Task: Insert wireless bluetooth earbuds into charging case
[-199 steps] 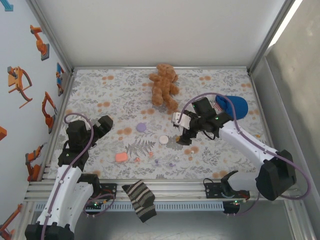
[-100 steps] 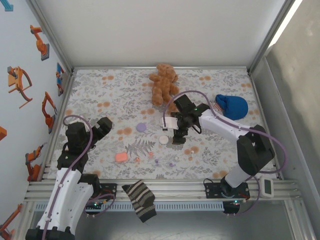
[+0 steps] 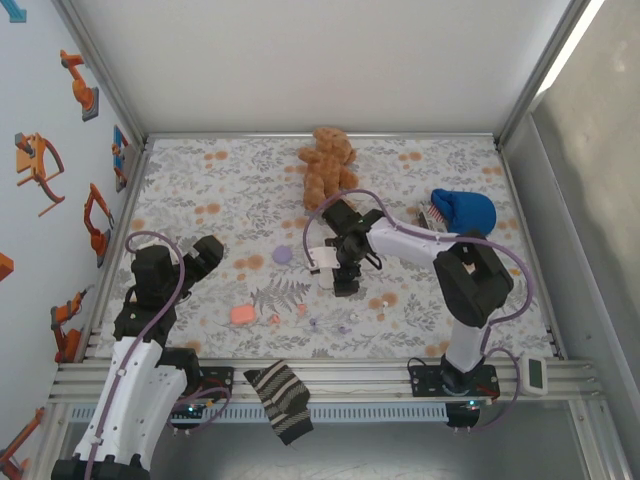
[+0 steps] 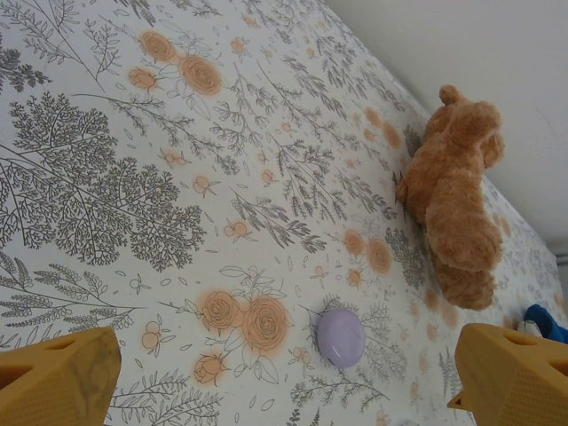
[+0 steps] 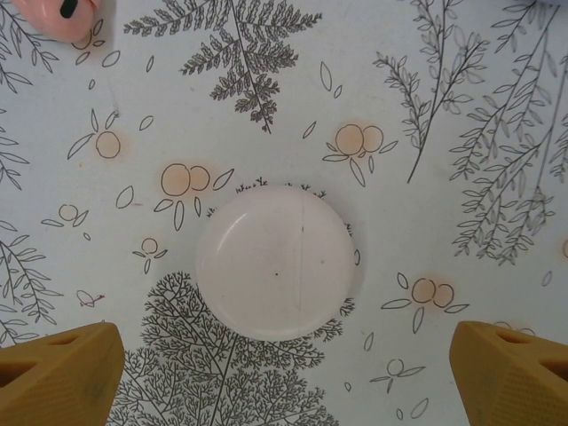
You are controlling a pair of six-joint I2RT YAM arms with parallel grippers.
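Light is bright and even; a light strip point(image 3: 572, 42) glares white at the overhead view's upper right. Shadows on the table point(image 3: 200, 180) are faint and soft; both wrist views are sharp.

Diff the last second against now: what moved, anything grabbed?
The right pincer swung left and now hangs over the white disc, jaws apart, gripping nothing. Nothing was grabbed or released. The left pincer, charging case, purple disc and teddy bear stayed put.
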